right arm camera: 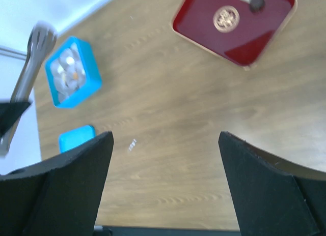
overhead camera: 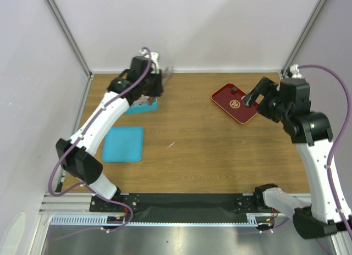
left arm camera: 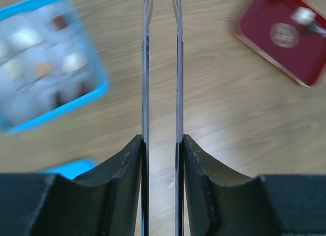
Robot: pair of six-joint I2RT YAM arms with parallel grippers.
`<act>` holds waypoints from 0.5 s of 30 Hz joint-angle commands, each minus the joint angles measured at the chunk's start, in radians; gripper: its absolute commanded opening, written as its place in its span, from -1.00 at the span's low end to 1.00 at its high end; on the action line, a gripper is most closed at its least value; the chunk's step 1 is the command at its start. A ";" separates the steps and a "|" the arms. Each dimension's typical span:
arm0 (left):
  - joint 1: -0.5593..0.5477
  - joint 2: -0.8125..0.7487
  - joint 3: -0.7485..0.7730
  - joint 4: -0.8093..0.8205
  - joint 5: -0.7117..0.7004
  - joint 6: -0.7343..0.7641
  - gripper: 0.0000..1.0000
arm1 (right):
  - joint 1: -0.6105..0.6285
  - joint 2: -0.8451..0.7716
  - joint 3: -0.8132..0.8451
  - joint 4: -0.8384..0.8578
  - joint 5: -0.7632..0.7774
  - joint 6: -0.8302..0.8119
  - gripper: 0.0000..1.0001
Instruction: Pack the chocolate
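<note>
Work at a brown wood-grain desk [overhead camera: 192, 139]: at the far left corner, the left tool [left arm camera: 162, 144] is clamped on a pair of long metal tongs [left arm camera: 147, 68]. Their two thin blades run parallel, slightly apart, straight out from between the tool's black fingers [left arm camera: 127, 165].

Just left of the blades in the left wrist view sits an open bright blue square plastic box [left arm camera: 61, 109]. It holds small bite-sized chocolates [left arm camera: 74, 60] in cream, tan and dark brown, set in a pale insert. The view is blurred, so their number cannot be told.

A flat blue rectangular lid [overhead camera: 124, 144] lies apart from the box, nearer the desk's near edge.

At the far right lies a dark red rectangular tray [left arm camera: 305, 58] with a round gold emblem at its middle. It carries three more sweets at its far end, a pale piece [left arm camera: 304, 15] and two dark pieces [right arm camera: 257, 2], close together.

The right tool [right arm camera: 165, 139] hovers near that tray, its jaws spread wide with nothing between them. A small pale fleck [overhead camera: 171, 145] lies on the bare wood between the lid and the tray.
</note>
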 commanded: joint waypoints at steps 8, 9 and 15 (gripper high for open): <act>-0.272 0.228 -0.082 0.503 0.217 0.046 -0.19 | 0.006 -0.314 -0.253 0.179 0.130 -0.025 0.85; -0.281 0.269 -0.068 0.530 0.232 0.046 -0.18 | 0.006 -0.323 -0.247 0.171 0.144 -0.031 0.86; -0.355 0.390 0.015 0.584 0.251 0.085 -0.12 | 0.006 -0.409 -0.236 0.140 0.176 -0.048 0.87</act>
